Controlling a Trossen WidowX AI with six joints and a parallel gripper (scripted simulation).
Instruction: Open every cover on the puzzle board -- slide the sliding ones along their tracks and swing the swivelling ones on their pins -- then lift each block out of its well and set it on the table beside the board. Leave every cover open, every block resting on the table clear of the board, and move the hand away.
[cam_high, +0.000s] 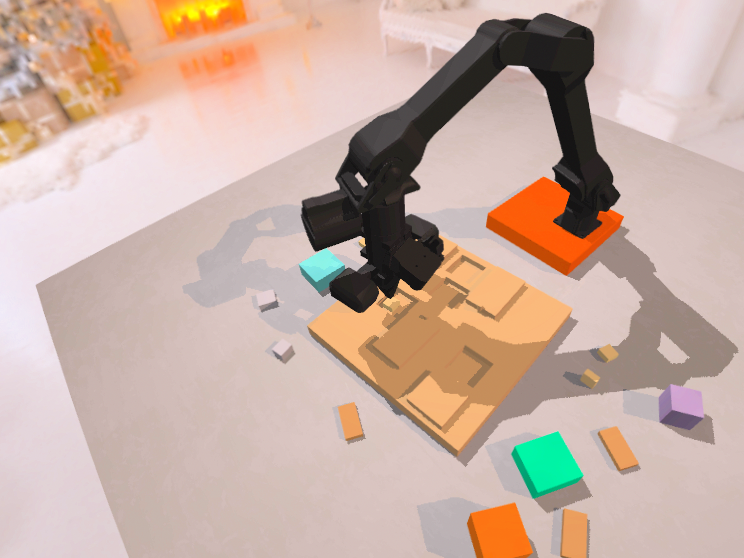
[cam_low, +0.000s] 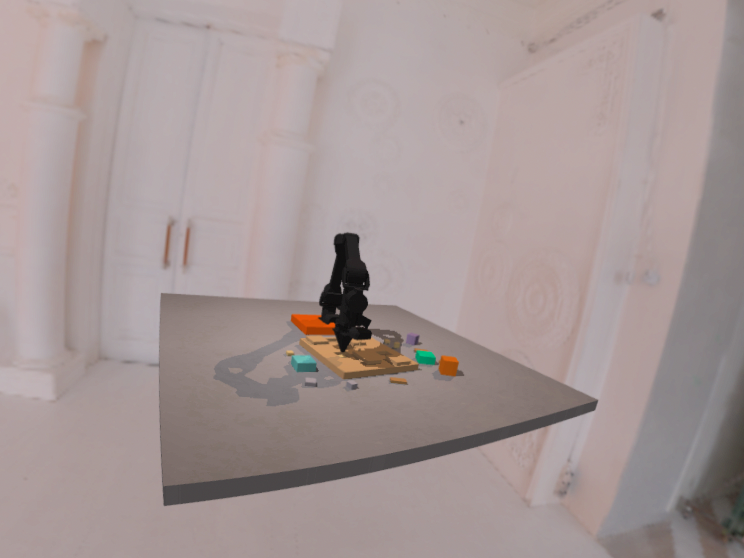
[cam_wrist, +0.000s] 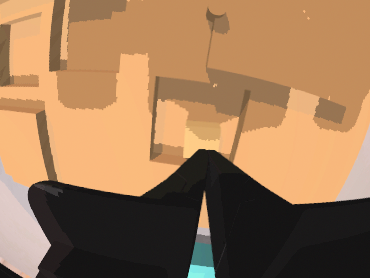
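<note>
board (cam_high: 510, 336): lying flat right under the hand, rigid slab, looking heavy enough to stay put.

gripper (cam_wrist: 205, 156): hovering low over the middle of the board's far-left side, fingers pinched fully together, gripping nothing.

cover (cam_wrist: 260, 47): sitting just ahead of the fingertips, stiff and thin, probably wanting a push on an edge.

small block (cam_wrist: 201, 137): sitting in its open well directly ahead of the tips, looking light, hard, kinda slippery; pinching opposite flat sides likely working best.

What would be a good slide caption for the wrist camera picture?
Shut hand poised above a small tan block sitting in an uncovered well of the puzzle board.
</note>
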